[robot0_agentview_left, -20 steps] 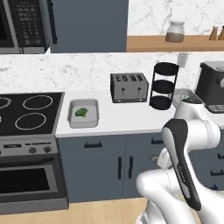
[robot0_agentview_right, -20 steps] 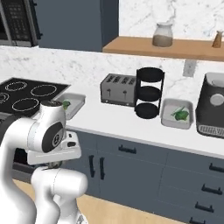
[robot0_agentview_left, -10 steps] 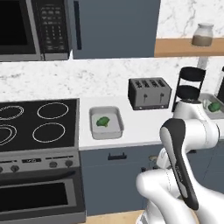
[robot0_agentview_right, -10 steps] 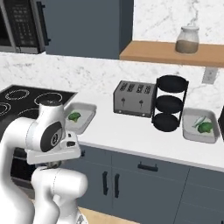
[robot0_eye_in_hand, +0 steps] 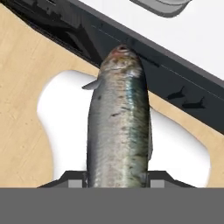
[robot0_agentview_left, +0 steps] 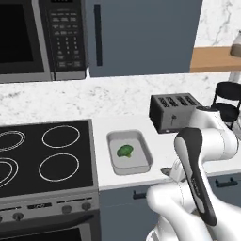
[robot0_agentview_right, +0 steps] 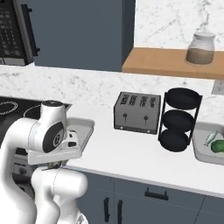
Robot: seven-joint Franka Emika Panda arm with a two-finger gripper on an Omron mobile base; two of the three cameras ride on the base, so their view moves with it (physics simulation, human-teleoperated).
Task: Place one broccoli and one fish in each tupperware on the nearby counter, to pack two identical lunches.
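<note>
A silvery fish (robot0_eye_in_hand: 118, 127) is held level between my fingertips, with the gripper (robot0_eye_in_hand: 116, 178) shut on it, low in front of the dark cabinet fronts and over the wooden floor. On the white counter (robot0_agentview_left: 159, 141) beside the stove lies a light-grey tupperware (robot0_agentview_left: 136, 162) holding one broccoli (robot0_agentview_left: 124, 150); my arm hides part of this tupperware (robot0_agentview_right: 85, 127) in the right base view, and a corner of it (robot0_eye_in_hand: 164, 4) shows in the hand view. A second tupperware (robot0_agentview_right: 199, 151) at the far right holds a broccoli (robot0_agentview_right: 219, 146) and a fish (robot0_agentview_right: 209, 138).
A black stovetop (robot0_agentview_left: 42, 160) lies left of the near tray, with a microwave (robot0_agentview_left: 42, 37) above it. A dark toaster (robot0_agentview_right: 138, 111) and a black tiered rack (robot0_agentview_right: 179, 118) stand between the two trays. A jar (robot0_agentview_right: 200, 48) sits on the wooden shelf.
Both base views have swung and closed in on the stove end of the counter, so the camera moved. The near tray now sits partly behind the arm in the right base view.
</note>
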